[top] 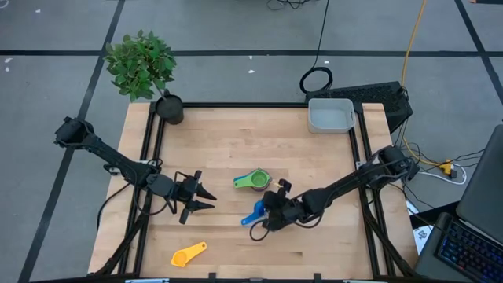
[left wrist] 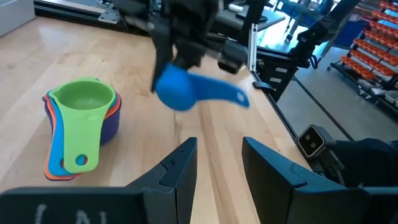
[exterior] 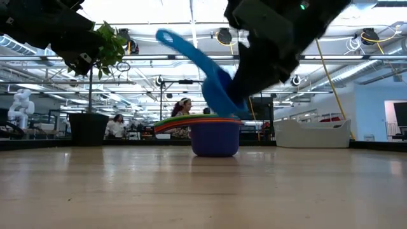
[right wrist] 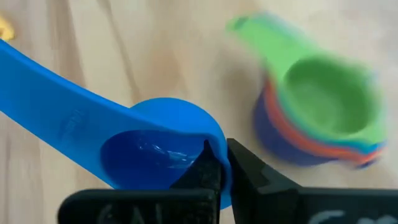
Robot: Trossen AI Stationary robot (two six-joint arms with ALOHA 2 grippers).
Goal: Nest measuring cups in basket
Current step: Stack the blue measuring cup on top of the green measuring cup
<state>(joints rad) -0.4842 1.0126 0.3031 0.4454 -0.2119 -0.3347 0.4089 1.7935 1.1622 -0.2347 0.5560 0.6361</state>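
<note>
**Medium blue cup lifted beside a nested stack at mid-table**

Edges and free room: wooden table [top: 236, 149] framed by black rails; light grey basket [top: 331, 115] at the far right corner, black pot with green plant [top: 168, 107] at the far left corner. Wide bare wood between the stack and the basket, and across the far half of the table. Yellow measuring cup [top: 189, 254] alone close to the near edge, well apart from everything else.

Count: one basket; one nested stack of cups [top: 253, 181] near the centre, green cup [left wrist: 84, 102] on top, with light blue, orange, red and dark blue layers showing beneath; one loose yellow cup; one medium blue cup [right wrist: 155, 146] held off the table. No cup in the basket.

End effectors: right gripper [top: 271, 212] just on the near side of the stack, jaws clenched on the rim of the medium blue cup, handle slanting away and upward in the low view. Left gripper [top: 206, 198] to the left of the stack, fingers [left wrist: 180, 165] parted, holding nothing, touching nothing.
</note>
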